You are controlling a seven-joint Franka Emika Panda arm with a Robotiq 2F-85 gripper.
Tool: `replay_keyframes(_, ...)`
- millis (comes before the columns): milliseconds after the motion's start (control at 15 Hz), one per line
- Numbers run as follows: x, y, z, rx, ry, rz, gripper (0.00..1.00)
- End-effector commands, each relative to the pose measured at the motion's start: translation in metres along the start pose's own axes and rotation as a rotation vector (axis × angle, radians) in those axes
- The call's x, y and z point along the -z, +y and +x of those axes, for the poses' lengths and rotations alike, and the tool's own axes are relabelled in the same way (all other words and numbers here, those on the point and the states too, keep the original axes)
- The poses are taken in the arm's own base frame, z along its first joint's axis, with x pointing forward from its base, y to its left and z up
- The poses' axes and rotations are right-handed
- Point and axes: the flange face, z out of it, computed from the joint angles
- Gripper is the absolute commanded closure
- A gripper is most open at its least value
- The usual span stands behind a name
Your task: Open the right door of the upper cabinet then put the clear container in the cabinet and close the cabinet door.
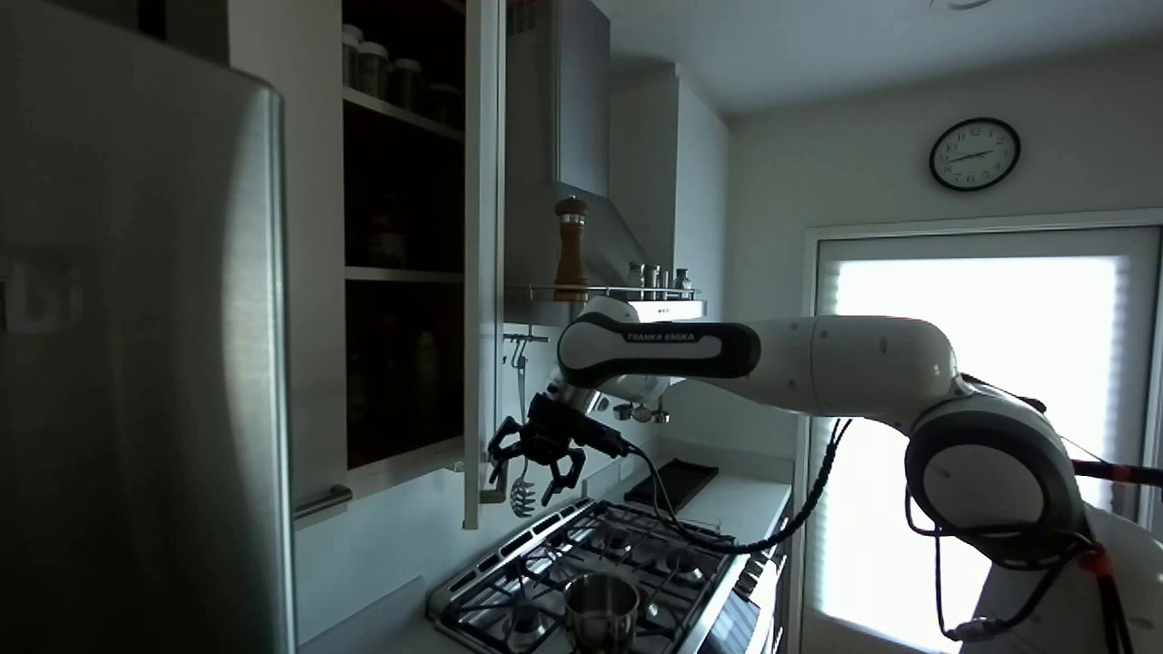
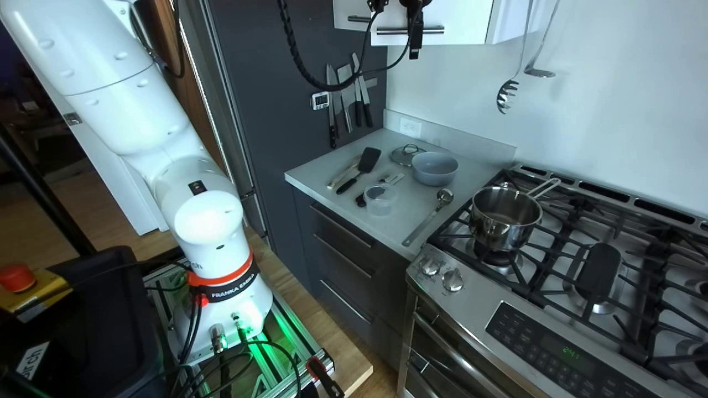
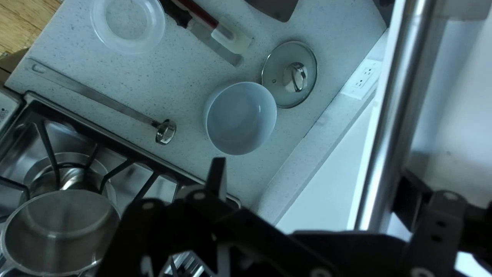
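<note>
Tool [image 3: 314,168] gapes near lower edge of open right door [image 1: 484,272].

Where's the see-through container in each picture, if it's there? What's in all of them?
In an exterior view: the container is near the middle, on the counter.
In the wrist view: the container is at the top, left of centre.
In an exterior view with the clock at upper right: it's not there.
Shared landmark: the pot, in all three.
</note>
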Motion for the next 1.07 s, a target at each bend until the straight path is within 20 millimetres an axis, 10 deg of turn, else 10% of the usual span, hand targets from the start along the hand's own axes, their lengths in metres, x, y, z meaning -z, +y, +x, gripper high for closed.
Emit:
replay_keyframes(0,0.013,0.015,0.012,0.032,-0.054,0.003,0.0)
replay_keyframes(1000,0.031,0.054,0.038,0.104,-0.159,-0.005,0.0)
